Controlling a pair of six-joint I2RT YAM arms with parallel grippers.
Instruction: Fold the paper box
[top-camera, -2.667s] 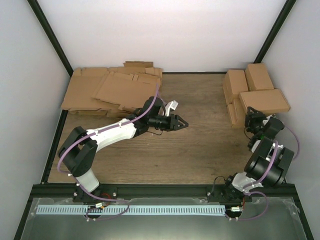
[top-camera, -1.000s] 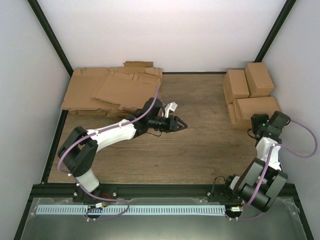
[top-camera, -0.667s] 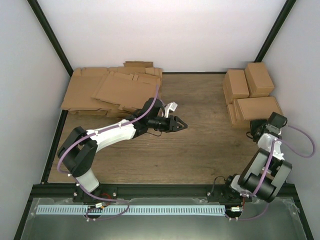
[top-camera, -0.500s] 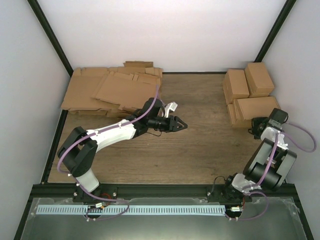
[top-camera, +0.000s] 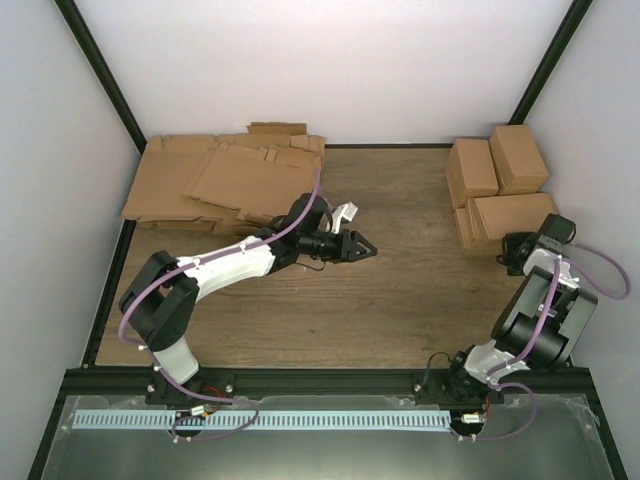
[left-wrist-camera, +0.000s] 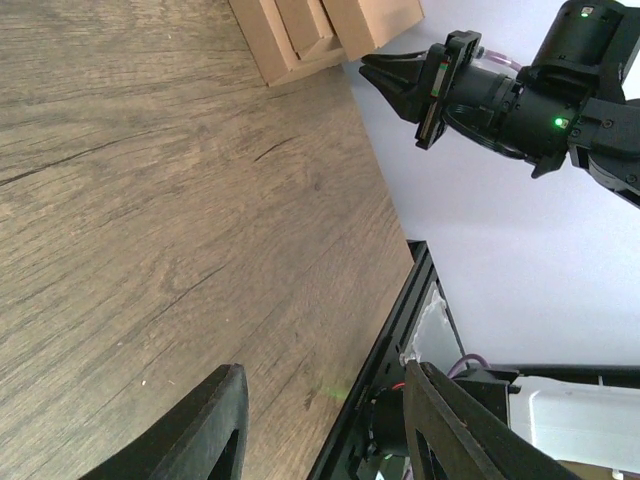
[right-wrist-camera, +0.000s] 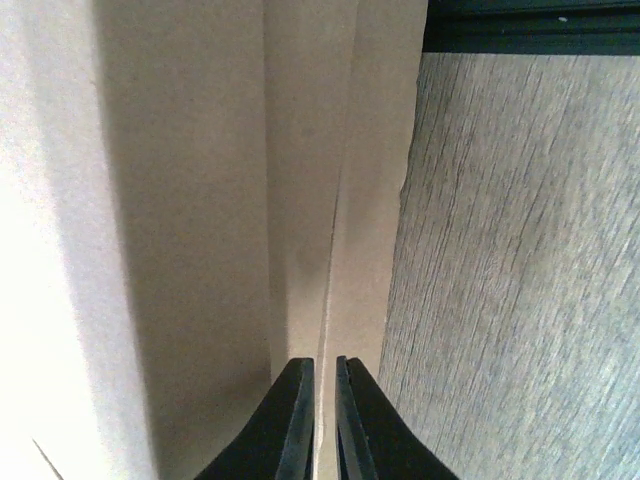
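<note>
The right gripper (right-wrist-camera: 323, 368) had its two black fingers drawn almost together, with only a sliver between them. From the left wrist view I saw nothing pinched there. The tips pointed at the near side of the small plain brown cardboard paper box (top-camera: 515, 214) and sat close against it, though I could not tell whether they touched. That box lay among similar brown boxes (top-camera: 495, 160) at the far right corner of the wooden table (top-camera: 400, 300). The left gripper (left-wrist-camera: 325, 372) had its jaws partly open and empty as it hovered over the middle of the table, fingers aimed toward the table's right side. A pile of wide flat brown cardboard sheets (top-camera: 225, 180) lay at the table's far left corner.
</note>
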